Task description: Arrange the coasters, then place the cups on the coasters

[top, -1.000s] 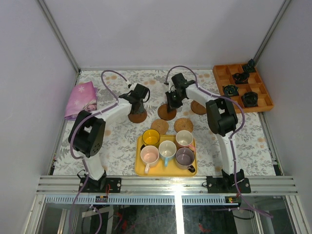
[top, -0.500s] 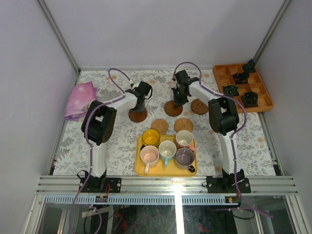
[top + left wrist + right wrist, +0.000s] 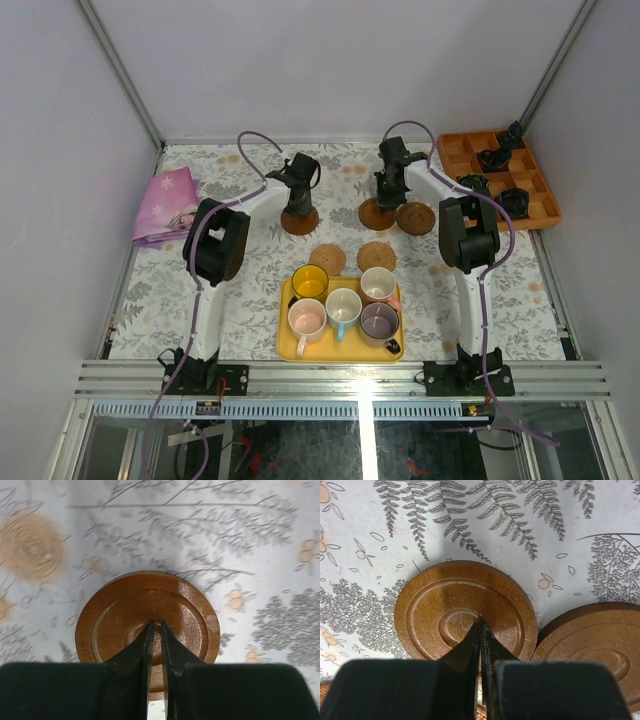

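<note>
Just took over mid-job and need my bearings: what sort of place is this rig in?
Probably a lab test enclosure, not a home: plain white walls on metal framing, a floral tablecloth, and an orange sorting tray of black parts.

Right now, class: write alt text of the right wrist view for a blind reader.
The shut right tool touches the middle of a brown coaster; a second coaster lies close beside it on fern-print cloth.

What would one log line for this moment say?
left pincer shut, on left coaster | right pincer shut, on middle coaster | cups in tray
</note>
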Robot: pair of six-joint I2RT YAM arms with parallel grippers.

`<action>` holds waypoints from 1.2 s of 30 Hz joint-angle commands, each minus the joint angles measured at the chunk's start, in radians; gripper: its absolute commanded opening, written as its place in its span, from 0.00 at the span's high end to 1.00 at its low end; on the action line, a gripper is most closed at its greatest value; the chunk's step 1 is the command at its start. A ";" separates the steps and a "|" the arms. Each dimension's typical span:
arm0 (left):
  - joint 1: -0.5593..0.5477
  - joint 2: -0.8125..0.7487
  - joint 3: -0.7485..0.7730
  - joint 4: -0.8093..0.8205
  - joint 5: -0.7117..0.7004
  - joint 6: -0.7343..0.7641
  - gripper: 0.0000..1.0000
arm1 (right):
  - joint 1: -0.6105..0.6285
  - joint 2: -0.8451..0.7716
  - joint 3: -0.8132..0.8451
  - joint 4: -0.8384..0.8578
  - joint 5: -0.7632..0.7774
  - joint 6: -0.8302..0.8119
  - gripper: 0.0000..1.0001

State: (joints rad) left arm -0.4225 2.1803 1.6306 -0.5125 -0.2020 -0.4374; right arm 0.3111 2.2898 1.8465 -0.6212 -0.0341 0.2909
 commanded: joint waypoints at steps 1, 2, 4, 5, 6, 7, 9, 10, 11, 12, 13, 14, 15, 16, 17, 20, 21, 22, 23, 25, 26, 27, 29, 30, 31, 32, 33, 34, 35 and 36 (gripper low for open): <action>-0.001 0.086 0.071 0.040 0.161 0.023 0.90 | -0.017 0.015 0.040 -0.054 0.069 0.000 1.00; -0.001 0.096 0.088 0.045 0.182 0.022 0.90 | -0.019 0.015 0.039 -0.054 0.069 -0.001 1.00; -0.001 0.113 0.113 0.058 0.221 0.018 0.89 | -0.018 0.010 0.039 -0.052 0.065 -0.006 1.00; -0.001 0.121 0.124 0.063 0.241 0.015 0.89 | -0.019 0.008 0.038 -0.048 0.060 -0.007 1.00; -0.001 0.127 0.133 0.070 0.263 0.012 0.89 | -0.019 0.006 0.035 -0.044 0.056 -0.010 1.00; 0.000 0.133 0.140 0.076 0.283 0.009 0.88 | -0.019 0.004 0.034 -0.042 0.053 -0.012 1.00; -0.002 0.145 0.154 0.090 0.323 0.004 0.87 | -0.018 0.001 0.035 -0.037 0.046 -0.016 1.00; -0.001 0.149 0.163 0.095 0.344 0.002 0.86 | -0.019 0.002 0.038 -0.037 0.043 -0.018 1.00; -0.001 0.156 0.169 0.101 0.362 -0.002 0.86 | -0.018 0.001 0.043 -0.037 0.040 -0.018 1.00; -0.001 0.160 0.173 0.108 0.381 -0.005 0.86 | -0.018 0.002 0.044 -0.037 0.035 -0.019 1.00; -0.001 0.166 0.177 0.116 0.406 -0.009 0.85 | -0.018 0.002 0.045 -0.035 0.030 -0.020 1.00; -0.001 0.173 0.182 0.124 0.425 -0.014 0.85 | -0.018 0.001 0.045 -0.033 0.023 -0.019 1.00; -0.001 0.177 0.185 0.132 0.446 -0.020 0.84 | -0.018 0.000 0.045 -0.030 0.015 -0.019 1.00; -0.001 0.182 0.186 0.143 0.464 -0.027 0.83 | -0.017 0.000 0.045 -0.028 0.007 -0.019 1.00; -0.001 0.185 0.187 0.154 0.482 -0.033 0.82 | -0.017 0.000 0.045 -0.026 -0.004 -0.019 1.00; -0.001 0.197 0.193 0.179 0.537 -0.054 0.80 | -0.017 0.003 0.049 -0.021 -0.023 -0.020 1.00; -0.001 0.200 0.193 0.187 0.554 -0.059 0.80 | -0.017 0.004 0.052 -0.019 -0.028 -0.022 1.00; -0.001 0.202 0.193 0.192 0.568 -0.065 0.79 | -0.017 0.006 0.055 -0.019 -0.033 -0.022 1.00; -0.001 0.204 0.193 0.197 0.578 -0.069 0.79 | -0.017 0.007 0.058 -0.018 -0.037 -0.023 1.00; -0.001 0.209 0.194 0.199 0.585 -0.073 0.79 | -0.017 0.014 0.070 -0.016 -0.046 -0.026 1.00; -0.001 0.210 0.193 0.201 0.588 -0.076 0.78 | -0.017 0.017 0.077 -0.015 -0.052 -0.027 1.00; -0.001 0.211 0.193 0.203 0.591 -0.077 0.78 | -0.017 0.023 0.086 -0.016 -0.060 -0.029 1.00; -0.002 0.212 0.194 0.211 0.597 -0.082 0.76 | -0.017 0.031 0.103 -0.015 -0.078 -0.029 1.00; -0.002 0.212 0.194 0.216 0.600 -0.086 0.75 | -0.017 0.037 0.112 -0.015 -0.088 -0.029 1.00; -0.001 0.213 0.193 0.220 0.603 -0.090 0.75 | -0.018 0.042 0.119 -0.015 -0.098 -0.028 1.00; -0.001 0.214 0.195 0.222 0.603 -0.091 0.75 | -0.017 0.046 0.126 -0.014 -0.108 -0.026 1.00; -0.001 0.214 0.196 0.224 0.603 -0.093 0.74 | -0.017 0.049 0.132 -0.015 -0.118 -0.025 1.00; -0.001 0.216 0.196 0.225 0.603 -0.094 0.74 | -0.016 0.054 0.136 -0.017 -0.126 -0.023 1.00; -0.001 0.216 0.196 0.225 0.600 -0.096 0.73 | -0.014 0.057 0.143 -0.019 -0.131 -0.023 1.00; -0.001 0.215 0.196 0.226 0.598 -0.096 0.73 | -0.012 0.061 0.146 -0.022 -0.136 -0.022 1.00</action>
State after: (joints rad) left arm -0.4225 2.3592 1.8118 -0.3031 0.3779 -0.5194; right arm 0.2993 2.3417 1.9369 -0.6380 -0.1181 0.2764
